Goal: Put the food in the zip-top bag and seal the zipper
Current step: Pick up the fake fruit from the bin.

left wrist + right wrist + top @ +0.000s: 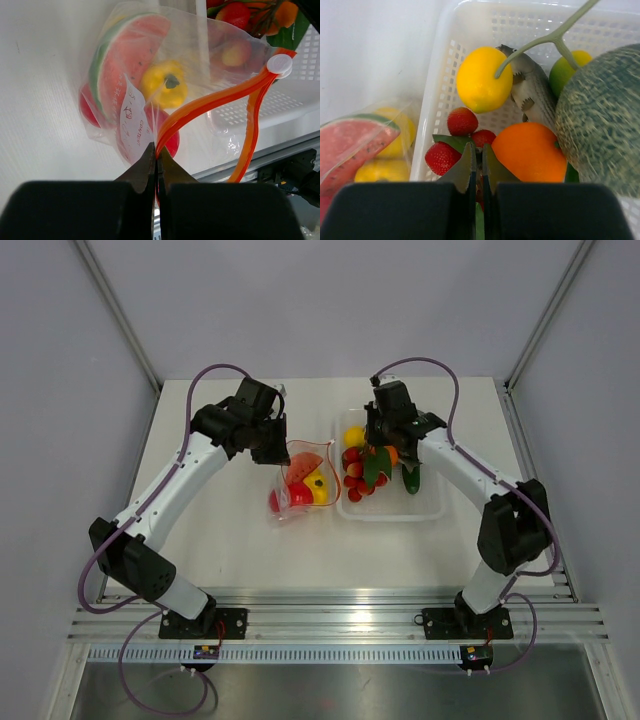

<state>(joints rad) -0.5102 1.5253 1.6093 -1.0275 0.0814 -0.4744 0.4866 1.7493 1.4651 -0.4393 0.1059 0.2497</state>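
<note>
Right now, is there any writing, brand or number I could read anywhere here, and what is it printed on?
"CONTENT" (seems to read so, in red, turned sideways): white label on the zip-top bag.
Other red print and a small round mark on that label: too blurred to read.
Small stickers on the arm bases: too small to read.
No other text shows in any view.

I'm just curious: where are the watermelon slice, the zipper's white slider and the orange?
watermelon slice (132,55), left wrist view, pink flesh.
white slider (279,65), left wrist view, round top.
orange (530,150), right wrist view, middle of peel.
</note>
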